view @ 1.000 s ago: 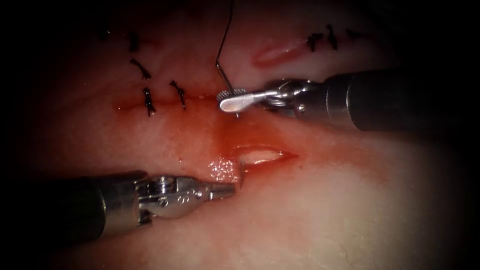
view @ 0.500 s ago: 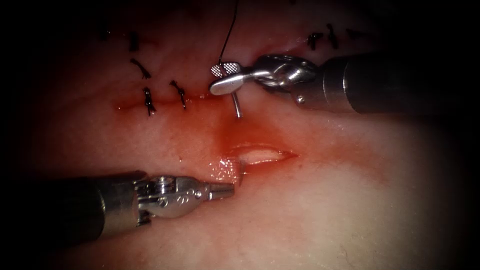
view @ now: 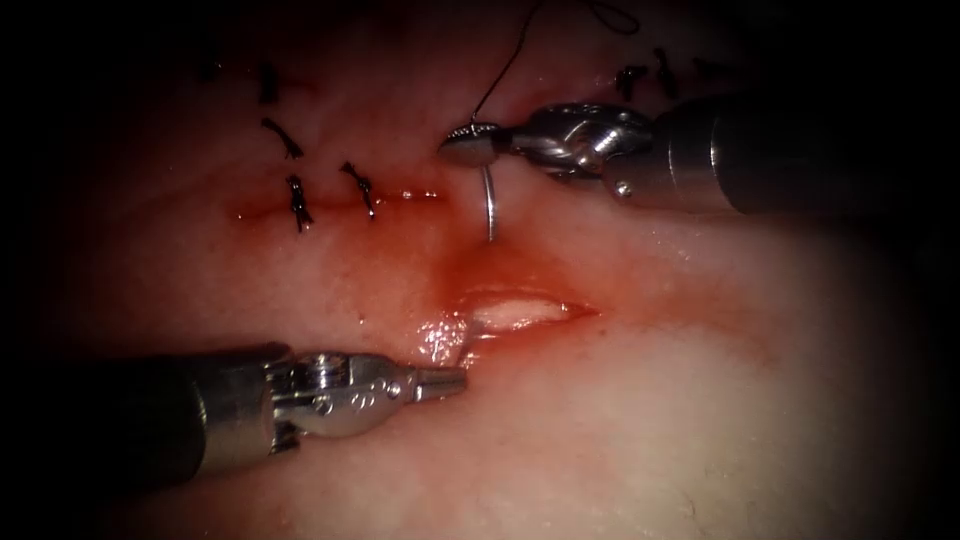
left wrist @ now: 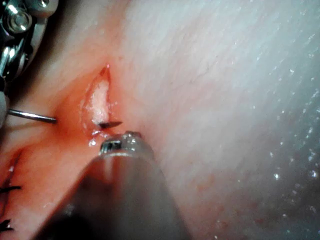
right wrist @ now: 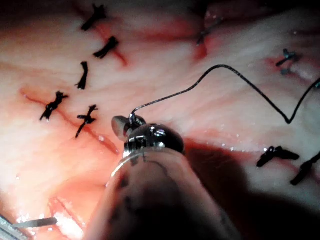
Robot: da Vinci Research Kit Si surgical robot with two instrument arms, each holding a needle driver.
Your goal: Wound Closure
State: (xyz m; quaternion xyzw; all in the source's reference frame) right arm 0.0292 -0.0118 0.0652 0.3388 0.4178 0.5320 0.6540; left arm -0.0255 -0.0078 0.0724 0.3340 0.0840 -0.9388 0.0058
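My right tool (view: 468, 148) comes in from the right, jaws shut on the curved needle (view: 490, 200) close to its thread end. The needle hangs down from the jaws. Its shaft enters the tissue just above the open cut (view: 520, 312); its tip shows out at the cut's left end. The dark thread (view: 505, 70) runs up and away from the jaws, and loops across the tissue in the right wrist view (right wrist: 225, 67). My left tool (view: 455, 378) lies at the cut's left end, jaws shut beside the needle's tip. The left wrist view has this tool's tip (left wrist: 120, 145) at the cut (left wrist: 100, 100) and the needle (left wrist: 32, 116).
Finished black stitches (view: 298, 205) close the wound line to the left of the needle, with more knots at the far right (view: 640, 80). Red fluid (view: 470, 270) pools between the needle and the cut. Several knots (right wrist: 85, 120) lie near the right tool's jaws.
The right tool's jaws were open around the needle's middle; they slid up toward the thread end and shut there. The needle now stands more upright. The left tool has not moved.
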